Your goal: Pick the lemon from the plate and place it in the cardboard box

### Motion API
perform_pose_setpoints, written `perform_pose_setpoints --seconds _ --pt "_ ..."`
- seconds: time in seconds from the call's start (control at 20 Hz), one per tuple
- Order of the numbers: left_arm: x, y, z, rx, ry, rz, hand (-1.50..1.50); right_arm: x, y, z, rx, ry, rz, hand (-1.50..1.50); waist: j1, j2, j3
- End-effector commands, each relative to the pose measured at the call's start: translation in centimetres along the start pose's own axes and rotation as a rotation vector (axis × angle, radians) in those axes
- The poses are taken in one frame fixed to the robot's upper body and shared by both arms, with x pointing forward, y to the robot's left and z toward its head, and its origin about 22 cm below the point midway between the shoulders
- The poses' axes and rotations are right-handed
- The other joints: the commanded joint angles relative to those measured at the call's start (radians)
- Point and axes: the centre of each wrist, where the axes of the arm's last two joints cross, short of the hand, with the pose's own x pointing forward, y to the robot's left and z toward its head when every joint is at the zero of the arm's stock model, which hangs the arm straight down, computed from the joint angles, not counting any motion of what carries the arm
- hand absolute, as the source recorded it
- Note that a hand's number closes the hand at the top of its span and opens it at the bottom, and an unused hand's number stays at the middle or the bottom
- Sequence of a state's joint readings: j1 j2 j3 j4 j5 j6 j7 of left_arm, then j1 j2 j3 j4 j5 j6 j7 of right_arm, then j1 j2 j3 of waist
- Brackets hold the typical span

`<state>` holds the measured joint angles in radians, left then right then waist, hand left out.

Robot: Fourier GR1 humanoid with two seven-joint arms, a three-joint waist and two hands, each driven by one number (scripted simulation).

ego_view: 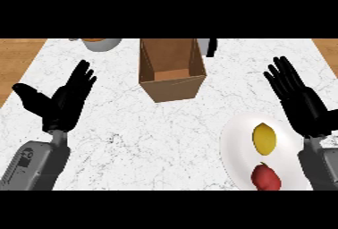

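A yellow lemon (264, 138) lies on a white plate (235, 144) at the lower right of the marble counter. A red fruit (265, 177) lies on the same plate, nearer to me. The open cardboard box (170, 67) stands upright at the top centre, its inside showing nothing in it. My right hand (302, 101) is open with fingers straight, just right of and above the lemon, touching nothing. My left hand (63, 101) is open at the left, fingers up, well away from box and plate.
A grey bowl (102, 43) with something orange inside sits at the counter's far edge, left of the box. A dark object (211, 46) stands behind the box on its right. Wooden flooring (16, 58) shows beyond the counter's left and right edges.
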<state>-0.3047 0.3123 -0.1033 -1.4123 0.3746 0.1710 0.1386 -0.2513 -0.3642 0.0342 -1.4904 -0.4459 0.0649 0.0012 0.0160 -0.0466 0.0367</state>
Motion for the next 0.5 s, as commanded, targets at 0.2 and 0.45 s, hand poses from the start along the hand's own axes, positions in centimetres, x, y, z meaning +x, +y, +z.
perform_pose_setpoints --seconds 0.2,0.45 --pt "-2.0 4.6 2.9 0.135 0.014 -0.346 0.00 5.5 -1.4 -0.2 -0.298 -0.537 0.201 -1.50 -0.019 0.031 -0.035" --pt "-4.6 4.9 5.1 0.125 0.079 -0.397 0.00 0.4 -5.4 3.5 -0.861 -0.351 0.422 -1.50 -0.024 0.042 -0.035"
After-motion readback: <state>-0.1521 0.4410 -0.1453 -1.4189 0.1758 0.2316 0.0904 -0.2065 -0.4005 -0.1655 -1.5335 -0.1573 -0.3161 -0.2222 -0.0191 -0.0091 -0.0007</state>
